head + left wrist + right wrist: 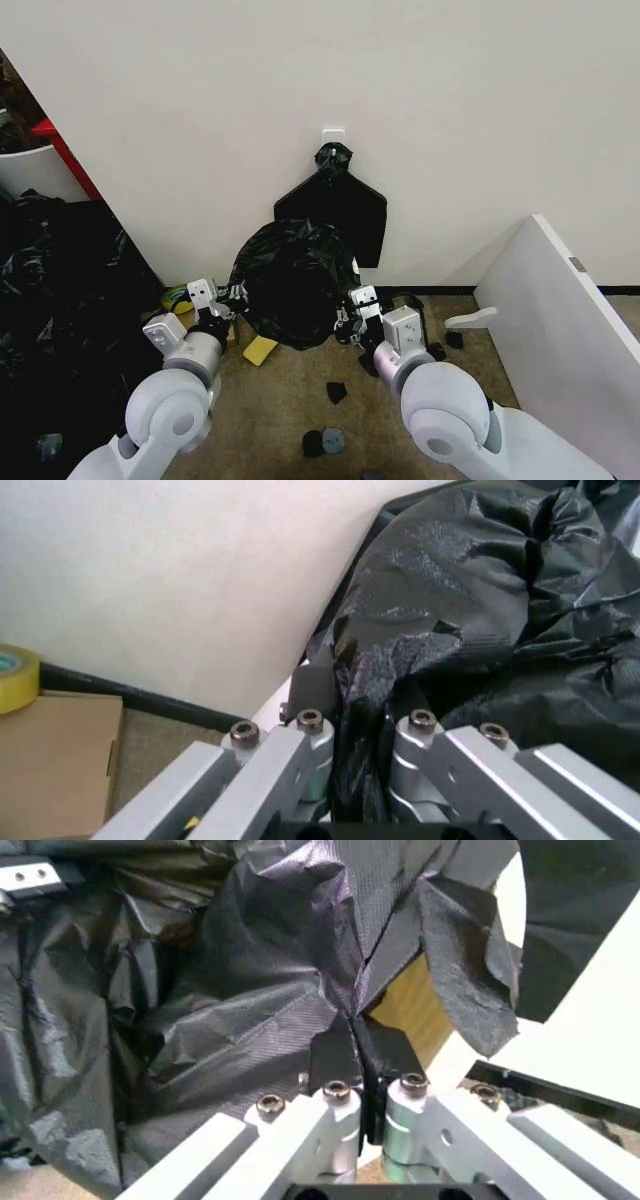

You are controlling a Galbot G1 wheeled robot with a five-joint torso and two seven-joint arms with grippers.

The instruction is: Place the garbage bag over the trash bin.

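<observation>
Garbage bag (290,285) stretched between grippers: left gripper (236,293) pinching left edge, right gripper (344,322) pinching right edge, draped over trash bin.

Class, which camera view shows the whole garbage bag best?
The head view: the garbage bag appears entire, against the wall between both arms. The left wrist view shows crinkled folds pinched in the left claw; the right wrist view shows film clamped in the right claw.
</observation>
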